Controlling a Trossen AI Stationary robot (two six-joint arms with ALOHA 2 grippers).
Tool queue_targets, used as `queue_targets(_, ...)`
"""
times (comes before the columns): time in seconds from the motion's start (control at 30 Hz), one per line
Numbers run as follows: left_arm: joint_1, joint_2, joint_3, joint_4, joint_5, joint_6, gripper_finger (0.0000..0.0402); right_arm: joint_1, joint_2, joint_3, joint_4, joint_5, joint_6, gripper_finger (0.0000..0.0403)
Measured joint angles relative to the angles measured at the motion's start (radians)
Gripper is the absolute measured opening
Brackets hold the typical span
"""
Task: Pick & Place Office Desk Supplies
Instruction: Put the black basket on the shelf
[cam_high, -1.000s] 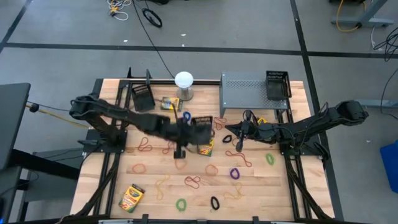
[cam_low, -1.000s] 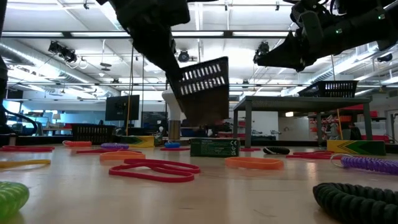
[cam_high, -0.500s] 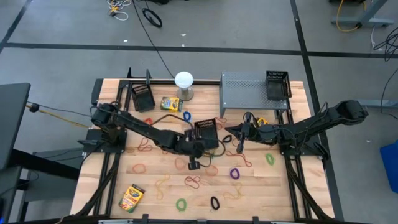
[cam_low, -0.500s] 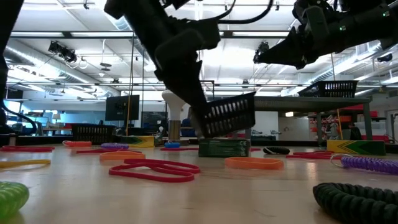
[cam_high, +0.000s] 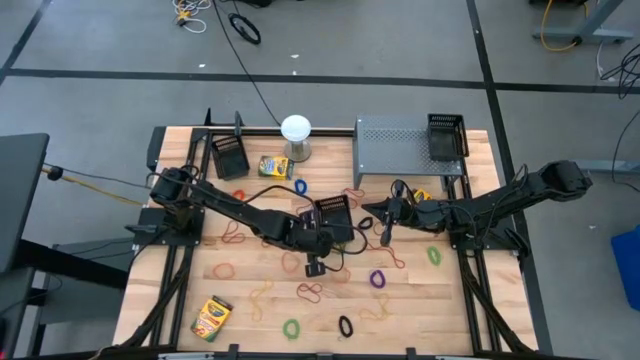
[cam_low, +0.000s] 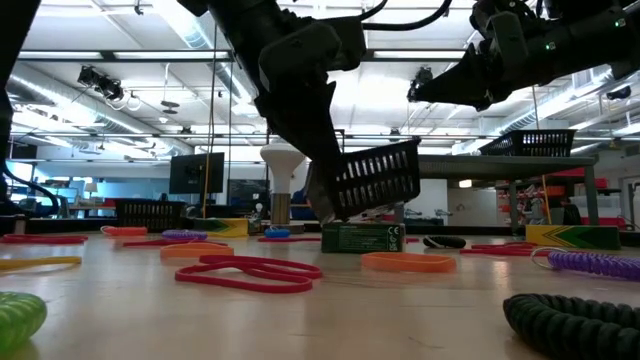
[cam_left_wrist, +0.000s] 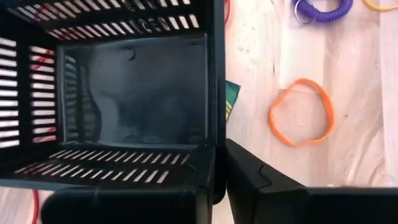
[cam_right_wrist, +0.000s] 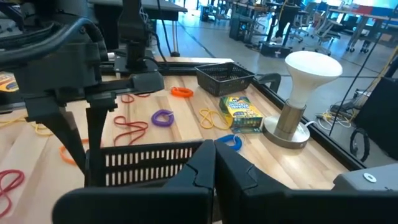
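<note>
My left gripper (cam_high: 321, 231) is at the table's middle, shut on a small black mesh bin (cam_high: 333, 210). In the low view the bin (cam_low: 376, 178) is tilted, its low side down by a green crayon box (cam_low: 362, 238). My right gripper (cam_high: 385, 232) hangs shut and holds nothing, a little to the bin's right. Another crayon box (cam_high: 272, 165) lies by the globe, and one more (cam_high: 212, 317) lies at the near left. Coloured rubber-band loops (cam_high: 313, 292) are scattered over the wood. My left gripper has the bin's side wall at its rim (cam_left_wrist: 216, 163), with one finger (cam_left_wrist: 198, 182) inside the bin and one (cam_left_wrist: 249, 180) outside. The fingers slant down from the table's left and near side. The bin is tilted, its lower edge (cam_low: 340, 216) at the crayon box's top.
A second mesh bin (cam_high: 230, 157) stands at the far left, and one more (cam_high: 447, 135) stands on the grey riser (cam_high: 395, 145) at the far right. The white globe (cam_high: 296, 130) stands at the far middle. An orange band (cam_left_wrist: 301, 120) lies right beside the held bin.
My left gripper has carried the bin toward the table's right and near edges and downward. The bin, which hung steeply with its mouth sideways well above the table, has tipped nearer to level and come down onto the green crayon box.
</note>
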Motion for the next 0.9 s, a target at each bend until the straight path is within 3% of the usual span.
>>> queue_targets(0.2,0.0,0.0,0.0,0.009,0.014,0.007,0.0103,0.0,0.0,0.0,0.0,0.0,-0.003,0.0007)
queue_targets(0.4,-0.005,-0.055,-0.001,-0.057,-0.012,0.131,0.0171,0.0,0.0,0.0,0.0,-0.003,0.012,0.0007)
queue_targets(0.57,-0.006,-0.208,-0.065,-0.048,-0.03,0.174,0.0166,0.001,0.0,0.0,0.0,-0.005,0.029,0.0007)
queue_targets(0.73,-0.003,-0.382,-0.34,0.238,0.001,0.181,0.0119,0.0,0.0,0.001,0.0,-0.005,0.051,0.0007)
queue_targets(0.9,-0.005,-0.501,-0.704,0.796,0.052,0.213,0.0082,0.001,0.008,0.038,-0.016,0.003,0.088,0.0007)
